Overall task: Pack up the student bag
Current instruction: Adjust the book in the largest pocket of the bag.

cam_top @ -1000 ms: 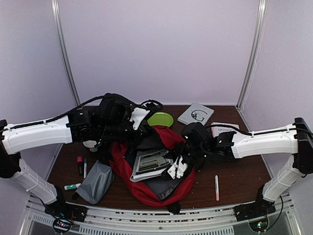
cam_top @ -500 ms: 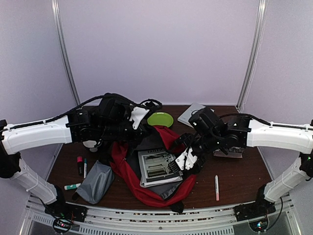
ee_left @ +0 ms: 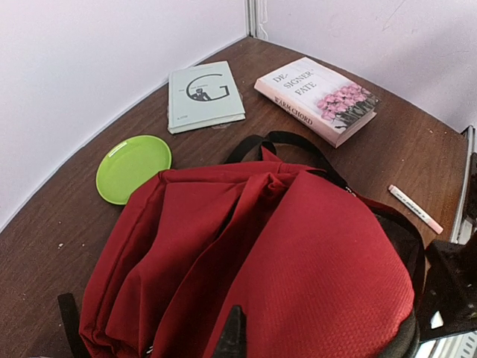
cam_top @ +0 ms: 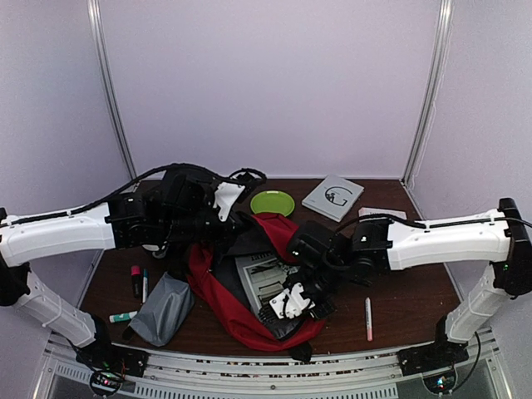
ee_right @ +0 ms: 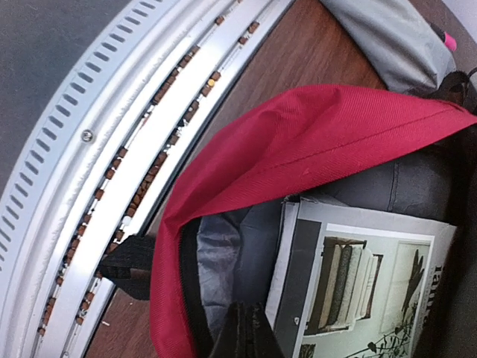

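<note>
The red student bag (cam_top: 218,287) lies open in the middle of the table, with a picture book (cam_top: 264,278) lying in its mouth. My left gripper (cam_top: 226,218) is at the bag's far top edge. In the left wrist view its dark fingertip (ee_left: 235,334) is pressed into the red fabric (ee_left: 298,246), shut on a fold. My right gripper (cam_top: 291,303) is down in the bag's near opening. The right wrist view shows it (ee_right: 250,332) shut with nothing in it, against the grey lining beside the book (ee_right: 365,283).
A green plate (cam_top: 273,202), a grey booklet (cam_top: 332,196) and a pink-flowered book (ee_left: 317,98) lie behind the bag. A pen (cam_top: 368,318) lies to its right. A grey pouch (cam_top: 164,307) and markers (cam_top: 135,280) lie to its left. The metal rail (ee_right: 112,149) lines the near edge.
My right gripper lifted off the picture book, opened, then dropped into the bag's near opening and shut. The book now lies in the bag. The left arm shifted slightly left.
</note>
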Controlling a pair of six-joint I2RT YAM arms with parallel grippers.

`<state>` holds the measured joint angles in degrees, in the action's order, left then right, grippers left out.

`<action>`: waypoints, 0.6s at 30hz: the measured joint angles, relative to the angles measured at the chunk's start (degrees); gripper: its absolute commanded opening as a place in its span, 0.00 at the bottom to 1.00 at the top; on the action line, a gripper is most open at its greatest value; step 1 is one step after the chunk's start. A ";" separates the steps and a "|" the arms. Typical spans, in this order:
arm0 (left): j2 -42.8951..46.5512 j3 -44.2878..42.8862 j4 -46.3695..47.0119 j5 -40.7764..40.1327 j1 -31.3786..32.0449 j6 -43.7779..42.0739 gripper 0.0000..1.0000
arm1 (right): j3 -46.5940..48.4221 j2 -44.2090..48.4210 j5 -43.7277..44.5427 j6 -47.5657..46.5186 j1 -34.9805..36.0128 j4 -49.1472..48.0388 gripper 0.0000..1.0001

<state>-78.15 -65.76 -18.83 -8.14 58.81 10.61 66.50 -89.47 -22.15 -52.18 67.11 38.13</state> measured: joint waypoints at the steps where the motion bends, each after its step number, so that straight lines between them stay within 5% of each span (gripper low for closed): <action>1: 0.15 0.24 0.22 0.00 0.00 0.15 0.00 | 0.57 -1.62 0.76 0.70 0.00 -0.48 0.00; 18: 2.32 1.70 0.92 -0.46 0.00 0.61 0.00 | 4.37 -16.33 11.80 -0.68 -0.02 1.11 0.00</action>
<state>-75.83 -64.05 -17.91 -8.60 58.81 11.22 70.87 -105.80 -10.35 -52.86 67.09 39.24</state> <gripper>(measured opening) 0.017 0.009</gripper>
